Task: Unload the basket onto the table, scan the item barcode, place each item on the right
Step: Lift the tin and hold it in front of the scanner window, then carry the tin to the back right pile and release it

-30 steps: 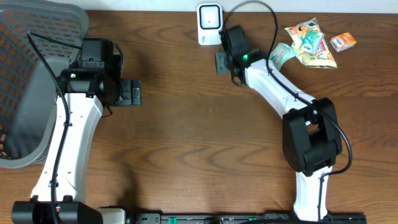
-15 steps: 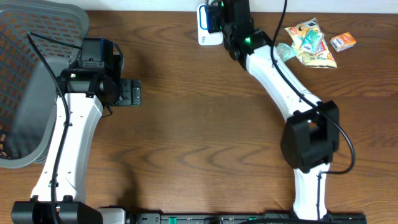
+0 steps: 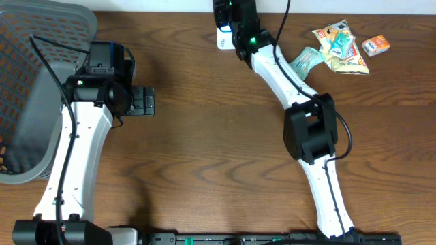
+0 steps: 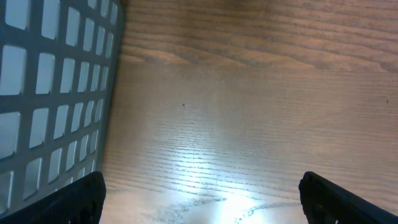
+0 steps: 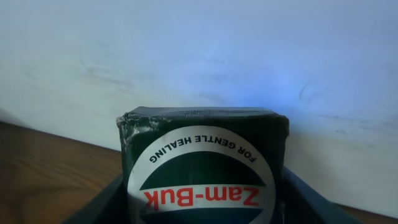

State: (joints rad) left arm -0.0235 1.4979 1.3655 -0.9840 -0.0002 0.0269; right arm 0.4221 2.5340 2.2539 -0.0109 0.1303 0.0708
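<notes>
Overhead: right gripper [image 3: 229, 15] reaches over scanner [image 3: 221, 39] at far table [image 3: 204, 150] edge, little room beyond; left gripper [image 3: 144, 102] well apart, near basket [image 3: 41, 82].
Left wrist: jaws spread, empty, bare table below.
Right wrist: jaws clamp green box [image 5: 205, 162], long axis crosswise, label toward camera, white surface [image 5: 199, 56] just ahead.

The right gripper [image 3: 227, 12] is hanging over the white scanner [image 3: 222, 41], covering most of it. Right of the scanner, snack packets [image 3: 338, 46] and a small orange box [image 3: 375, 45] are lying on the wooden table [image 3: 204, 156]. Well left of the scanner, the left gripper [image 3: 148, 102] is hovering beside a gray mesh basket [image 3: 41, 88].
</notes>
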